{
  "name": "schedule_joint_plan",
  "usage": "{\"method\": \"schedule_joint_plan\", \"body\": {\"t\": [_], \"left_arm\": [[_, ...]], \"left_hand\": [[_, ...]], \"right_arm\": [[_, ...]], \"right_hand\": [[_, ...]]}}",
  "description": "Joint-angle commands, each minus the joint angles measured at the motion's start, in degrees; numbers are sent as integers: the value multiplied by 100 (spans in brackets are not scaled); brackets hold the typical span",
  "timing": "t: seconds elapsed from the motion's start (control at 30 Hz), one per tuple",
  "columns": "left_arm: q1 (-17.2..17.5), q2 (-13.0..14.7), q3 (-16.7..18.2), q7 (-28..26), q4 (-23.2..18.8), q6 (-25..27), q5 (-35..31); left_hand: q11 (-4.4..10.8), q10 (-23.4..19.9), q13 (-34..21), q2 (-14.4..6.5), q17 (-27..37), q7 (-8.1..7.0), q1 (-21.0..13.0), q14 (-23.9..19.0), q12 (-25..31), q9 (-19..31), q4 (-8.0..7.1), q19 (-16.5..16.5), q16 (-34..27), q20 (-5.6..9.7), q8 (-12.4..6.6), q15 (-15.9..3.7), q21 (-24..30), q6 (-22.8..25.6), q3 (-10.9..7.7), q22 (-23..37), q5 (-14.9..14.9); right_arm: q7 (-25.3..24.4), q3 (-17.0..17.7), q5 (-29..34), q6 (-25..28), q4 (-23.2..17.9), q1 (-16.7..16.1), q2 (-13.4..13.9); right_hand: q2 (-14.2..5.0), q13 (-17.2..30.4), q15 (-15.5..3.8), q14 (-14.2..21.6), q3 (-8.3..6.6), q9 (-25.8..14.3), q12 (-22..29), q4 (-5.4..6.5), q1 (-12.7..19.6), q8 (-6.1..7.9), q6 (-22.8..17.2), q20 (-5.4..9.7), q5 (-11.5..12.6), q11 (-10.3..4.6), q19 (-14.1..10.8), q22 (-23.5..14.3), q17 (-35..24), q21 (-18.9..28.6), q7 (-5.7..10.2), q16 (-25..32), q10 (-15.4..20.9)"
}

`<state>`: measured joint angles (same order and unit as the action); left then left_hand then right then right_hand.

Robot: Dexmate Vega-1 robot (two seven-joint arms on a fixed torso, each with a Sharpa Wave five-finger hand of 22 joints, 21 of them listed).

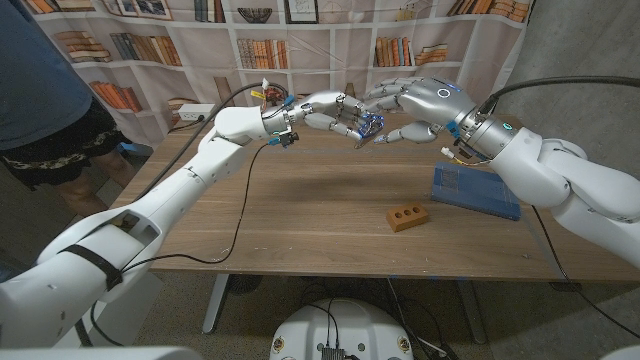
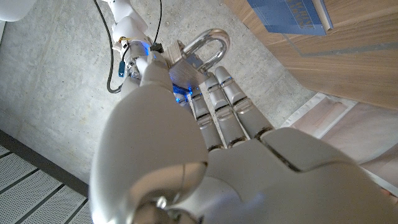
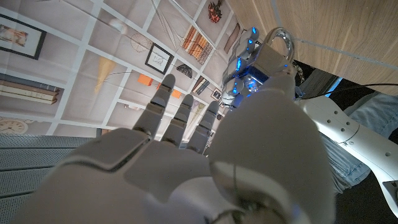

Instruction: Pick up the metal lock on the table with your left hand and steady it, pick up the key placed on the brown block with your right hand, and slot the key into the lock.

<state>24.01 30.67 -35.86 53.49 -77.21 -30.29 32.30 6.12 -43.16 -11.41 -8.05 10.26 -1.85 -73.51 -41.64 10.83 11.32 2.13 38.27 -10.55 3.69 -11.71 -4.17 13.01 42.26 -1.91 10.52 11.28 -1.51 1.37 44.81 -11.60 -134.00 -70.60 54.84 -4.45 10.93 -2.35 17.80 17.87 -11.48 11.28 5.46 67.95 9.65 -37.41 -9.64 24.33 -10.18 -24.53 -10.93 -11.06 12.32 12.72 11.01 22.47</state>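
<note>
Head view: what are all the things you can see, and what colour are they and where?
Lock: one, silver metal, lifted above the table's far side, held where the two hands meet.
Block: one, brown with holes, on the table right of the middle.
Blue case: one, flat on the table at the right.
Table: one, brown wood.
Power strip: one, white, at the table's far left.
Bookshelf backdrop: one, printed, behind the table.
Person: one, blue shirt and dark shorts, at far left.
Left hand: one, white and grey, its fingers holding the lock.
Right hand: one, white and grey, at the lock; the key is too small to make out.
</note>
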Motion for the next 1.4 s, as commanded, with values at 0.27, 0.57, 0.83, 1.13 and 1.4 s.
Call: {"method": "schedule_joint_plan", "body": {"t": [0.27,0.57,0.83,1.13,1.4], "left_arm": [[28,74,-20,-55,-139,127,-46],[-20,2,-55,-7,-48,109,-41],[-25,-43,-57,27,29,58,-15],[-24,-39,-50,12,33,49,-29],[-22,-45,-49,12,45,56,-18]], "left_hand": [[-4,-56,1,-2,15,4,21,-33,38,31,-33,37,-27,77,-26,-465,25,28,-39,12,31],[-18,-37,1,-1,15,10,25,-24,31,32,-35,34,-23,71,-23,-459,23,19,-43,12,32],[-17,-49,1,4,15,11,27,-25,36,32,-36,32,-24,65,-23,-433,21,19,-44,12,32],[-12,-42,1,0,15,11,27,-29,34,32,-36,36,-25,64,-24,-440,23,19,-50,12,32],[-3,-31,1,-3,16,16,30,-15,30,32,-39,36,-21,48,-23,-425,22,16,-55,12,32]], "right_arm": [[-143,353,146,-121,-207,-268,-202],[-40,524,186,-207,-299,-350,-318],[-26,539,233,-301,-283,-270,-410],[-54,486,264,-382,-210,-194,-464],[-37,413,265,-402,-166,-123,-478]], "right_hand": [[4,11,-159,73,20,-56,96,49,-120,159,-24,-43,59,11,-123,-3,7,28,-3,17,110],[-4,6,-170,169,-60,-202,142,-49,19,547,-808,-42,124,-8,-309,0,40,64,3,0,212],[-96,5,-235,272,-144,-315,187,-116,166,799,-1296,-12,160,-48,-447,0,30,89,6,16,352],[-136,5,-297,337,-180,-398,206,-145,224,975,-1614,36,163,-113,-488,-2,26,85,6,18,437],[-128,4,-345,367,-195,-466,213,-185,285,1111,-1845,50,161,-145,-478,-4,27,68,11,11,489]]}}
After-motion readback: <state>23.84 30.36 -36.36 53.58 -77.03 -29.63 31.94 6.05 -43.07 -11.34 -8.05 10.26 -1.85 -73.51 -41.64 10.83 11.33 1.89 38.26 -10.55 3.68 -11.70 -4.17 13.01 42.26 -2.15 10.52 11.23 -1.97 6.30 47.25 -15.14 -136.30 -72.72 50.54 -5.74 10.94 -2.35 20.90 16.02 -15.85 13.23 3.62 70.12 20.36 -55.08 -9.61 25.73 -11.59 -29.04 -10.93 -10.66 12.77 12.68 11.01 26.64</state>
